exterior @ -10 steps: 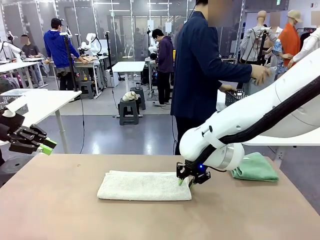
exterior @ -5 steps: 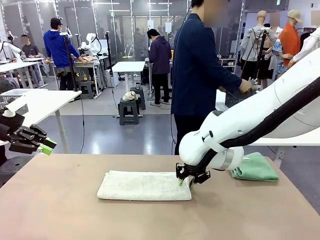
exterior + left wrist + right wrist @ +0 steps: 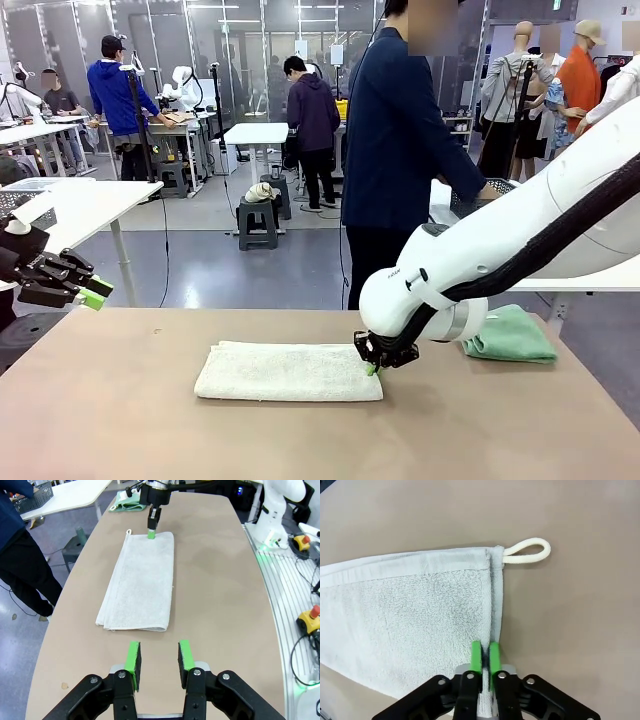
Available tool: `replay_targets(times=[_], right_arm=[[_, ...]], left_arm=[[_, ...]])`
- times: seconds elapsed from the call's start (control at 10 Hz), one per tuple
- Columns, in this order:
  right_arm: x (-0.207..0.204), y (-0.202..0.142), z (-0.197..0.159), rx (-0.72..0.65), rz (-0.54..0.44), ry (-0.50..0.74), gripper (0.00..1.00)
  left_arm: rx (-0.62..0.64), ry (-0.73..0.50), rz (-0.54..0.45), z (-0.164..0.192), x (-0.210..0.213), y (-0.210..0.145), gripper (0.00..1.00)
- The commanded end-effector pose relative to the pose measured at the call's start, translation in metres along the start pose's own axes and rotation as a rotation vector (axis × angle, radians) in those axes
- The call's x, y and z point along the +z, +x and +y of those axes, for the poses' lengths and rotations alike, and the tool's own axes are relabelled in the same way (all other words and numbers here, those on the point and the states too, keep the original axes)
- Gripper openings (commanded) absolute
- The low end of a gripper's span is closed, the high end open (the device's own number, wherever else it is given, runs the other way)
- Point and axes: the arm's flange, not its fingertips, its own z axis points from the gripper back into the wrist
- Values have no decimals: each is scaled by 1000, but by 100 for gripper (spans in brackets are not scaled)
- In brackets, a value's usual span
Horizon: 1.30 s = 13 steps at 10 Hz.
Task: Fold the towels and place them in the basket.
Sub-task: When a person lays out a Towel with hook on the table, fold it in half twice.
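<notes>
A cream-white towel (image 3: 288, 372) lies folded into a long strip on the brown table (image 3: 120, 420). Its corner loop (image 3: 527, 550) lies flat on the table. My right gripper (image 3: 375, 366) is down at the strip's right end. Its green pads (image 3: 493, 658) are shut on the towel's end edge (image 3: 496, 605). The mint green towel (image 3: 510, 335) lies bunched at the table's far right. My left gripper (image 3: 157, 662) hovers open and holds nothing, off the table's left end (image 3: 95, 290), facing the cream towel (image 3: 142, 575). The dark grey basket (image 3: 480, 196) stands on a white table behind, with a person's hand on it.
A person in dark blue (image 3: 400, 150) stands at the far side, turned toward the basket (image 3: 37, 492). The brown table is bare in front of and left of the towel. A white side table (image 3: 80, 205) stands behind my left gripper.
My right gripper's fingers have closed on the towel's right end and dropped slightly. The person's hand has come down to the basket. My left gripper has not moved.
</notes>
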Motion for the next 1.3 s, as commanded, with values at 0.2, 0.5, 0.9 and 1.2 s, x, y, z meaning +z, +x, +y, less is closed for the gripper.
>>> replay_targets(times=[0.2, 0.5, 0.9, 1.2], right_arm=[[-6, -2, 9, -33, 1, -46, 0], [5, -1, 0, -6, -26, -1, 0], [48, 5, 6, 38, -99, 37, 0], [72, 16, 59, 113, -119, 63, 0]], left_arm=[[-7, 0, -11, -1, 0, 0, 41], [-7, 0, -11, -1, 0, 0, 41], [-7, 0, -11, -1, 0, 0, 41], [-7, 0, -11, -1, 0, 0, 41]])
